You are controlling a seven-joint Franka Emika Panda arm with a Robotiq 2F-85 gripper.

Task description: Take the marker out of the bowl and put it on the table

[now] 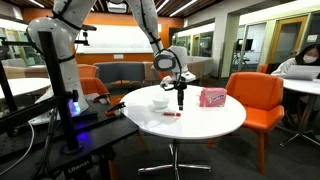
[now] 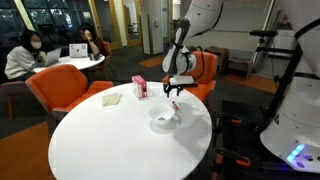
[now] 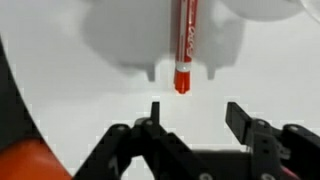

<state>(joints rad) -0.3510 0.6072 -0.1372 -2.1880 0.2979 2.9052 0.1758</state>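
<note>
The marker [image 3: 186, 40] is out of the bowl and lies flat on the table [image 3: 60, 80]. In the wrist view it runs straight away from the camera, its near end just beyond the gripper [image 3: 195, 115]. The gripper's two fingers [image 3: 150, 118] stand wide apart with nothing between them, above the tabletop and not touching the marker.

In an exterior view the marker [image 1: 172, 115] shows as a short red stick on the near part of the table [image 1: 215, 120], just beside the bowl [image 1: 160, 101] and apart from it. The gripper [image 1: 180, 103] hangs over that spot, pointing straight down, to the right of the bowl.

In an exterior view from across the table [image 2: 100, 140], the bowl [image 2: 163, 122] sits near the right edge. Its inside shows only white and shade. The gripper [image 2: 172, 100] hangs just beyond it.

A pink box [image 1: 212, 97] stands upright on the table, well apart from the bowl. It shows in both exterior views [image 2: 140, 88].
</note>
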